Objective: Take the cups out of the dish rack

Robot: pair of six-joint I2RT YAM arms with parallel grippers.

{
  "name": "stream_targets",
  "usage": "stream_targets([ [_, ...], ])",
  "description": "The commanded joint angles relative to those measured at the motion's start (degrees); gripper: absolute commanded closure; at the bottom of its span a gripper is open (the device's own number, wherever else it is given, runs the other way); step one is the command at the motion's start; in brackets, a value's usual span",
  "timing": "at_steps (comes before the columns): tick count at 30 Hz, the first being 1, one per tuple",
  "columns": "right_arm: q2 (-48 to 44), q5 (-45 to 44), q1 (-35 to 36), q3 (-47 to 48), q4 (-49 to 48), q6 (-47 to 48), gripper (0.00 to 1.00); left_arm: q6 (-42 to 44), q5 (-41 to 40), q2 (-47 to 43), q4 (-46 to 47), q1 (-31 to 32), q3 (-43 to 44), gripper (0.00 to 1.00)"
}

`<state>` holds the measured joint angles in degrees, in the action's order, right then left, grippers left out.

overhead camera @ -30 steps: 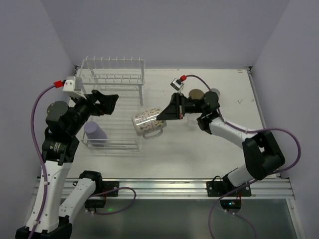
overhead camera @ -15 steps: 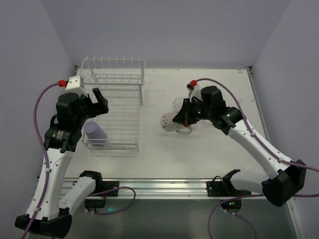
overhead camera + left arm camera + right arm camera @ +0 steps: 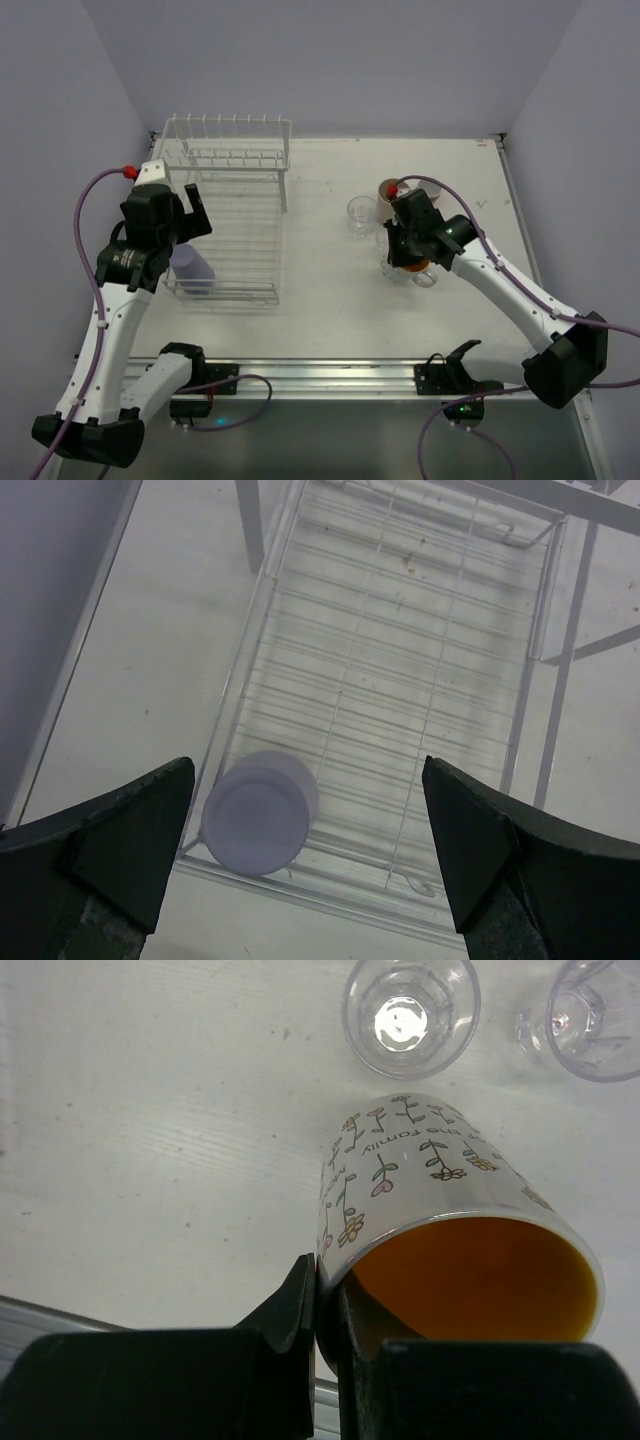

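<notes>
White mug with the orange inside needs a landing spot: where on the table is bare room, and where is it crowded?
Free: the table strip between the dish rack and the white mug, and the near band up to the rail. Crowded: on the mug's far side, where clear glasses and a tan tumbler cluster.

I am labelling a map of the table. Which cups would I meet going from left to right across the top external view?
lavender cup, standing upside down in the dish rack → clear glass → white mug, gripped by the right fingers.
</notes>
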<state>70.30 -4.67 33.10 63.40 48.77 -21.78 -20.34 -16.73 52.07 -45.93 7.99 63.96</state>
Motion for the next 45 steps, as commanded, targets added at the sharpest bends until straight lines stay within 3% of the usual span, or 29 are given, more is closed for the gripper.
stream_targets([
  [1, 3.1, -7.8, 0.9, 0.7, -0.7, 1.7, 1.0, 0.0, -3.0, -0.4, -1.6, -0.3, -0.2, 0.0],
  [9, 9.1, -13.4, 1.4, -0.3, -0.5, 1.0, 1.0, -1.3, -3.9, 1.5, -6.2, -0.3, 0.5, 0.0],
  [19, 11.6, -12.5, 1.4, -0.9, -2.4, 0.9, 0.99, -2.2, -4.4, 2.2, -8.6, -0.3, -1.6, 0.0],
  [22, 11.1, -12.3, 1.4, -0.9, -2.4, 0.9, 0.82, -2.2, -4.0, 2.1, -8.9, -0.3, -2.5, 0.0],
  [24, 10.6, -12.2, 1.4, -0.8, -2.4, 0.9, 0.59, -2.2, -4.2, 2.1, -9.3, -0.3, -2.6, 0.0],
  [27, 8.4, -11.9, 1.4, -0.3, -2.4, 0.5, 0.44, -2.3, -3.3, 2.3, -10.2, -0.3, -2.1, 0.0],
  [45, -5.3, -8.8, 2.0, 3.9, 1.8, 2.8, 0.42, -3.5, -2.9, 8.3, -12.2, -0.3, -2.5, 0.0],
])
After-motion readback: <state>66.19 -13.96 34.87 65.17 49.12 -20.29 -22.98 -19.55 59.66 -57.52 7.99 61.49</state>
